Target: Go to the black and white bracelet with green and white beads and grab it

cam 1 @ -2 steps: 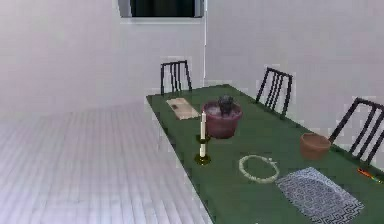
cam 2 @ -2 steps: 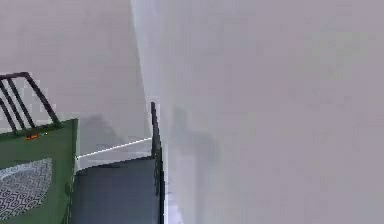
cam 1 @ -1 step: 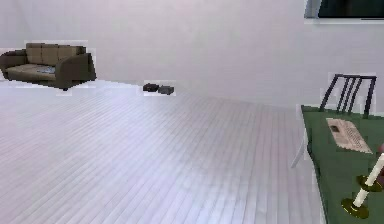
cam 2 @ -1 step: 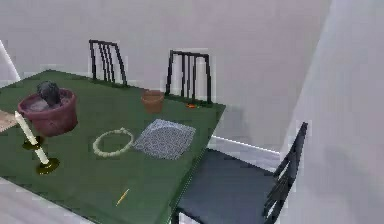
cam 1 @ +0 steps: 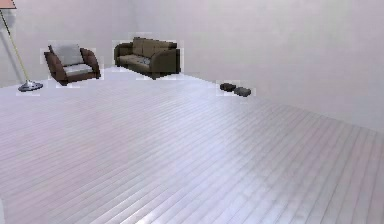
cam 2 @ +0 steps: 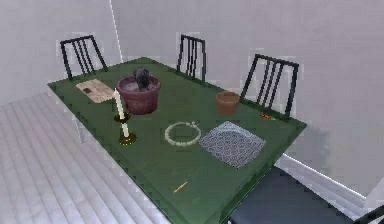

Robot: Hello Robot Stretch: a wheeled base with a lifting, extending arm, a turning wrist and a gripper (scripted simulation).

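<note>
Bracelet (cam 2: 183, 133) on table (cam 2: 195, 100) btw candle (cam 2: 122, 118) & mat (cam 2: 232, 143).

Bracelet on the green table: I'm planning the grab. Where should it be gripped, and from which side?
Likely from above, across one stretch of band: the bracelet lies flat as a ring on the table, with no upright side.

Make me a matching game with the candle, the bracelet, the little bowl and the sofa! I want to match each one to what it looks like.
Things:
1. candle
2. bracelet
3. bowl
4. sofa

Looks:
A. dark brown, with cushions
B. pale ring, lying flat
C. thin, white, standing upright
D. small, round, orange-brown

Pairs: 1-C, 2-B, 3-D, 4-A
</note>
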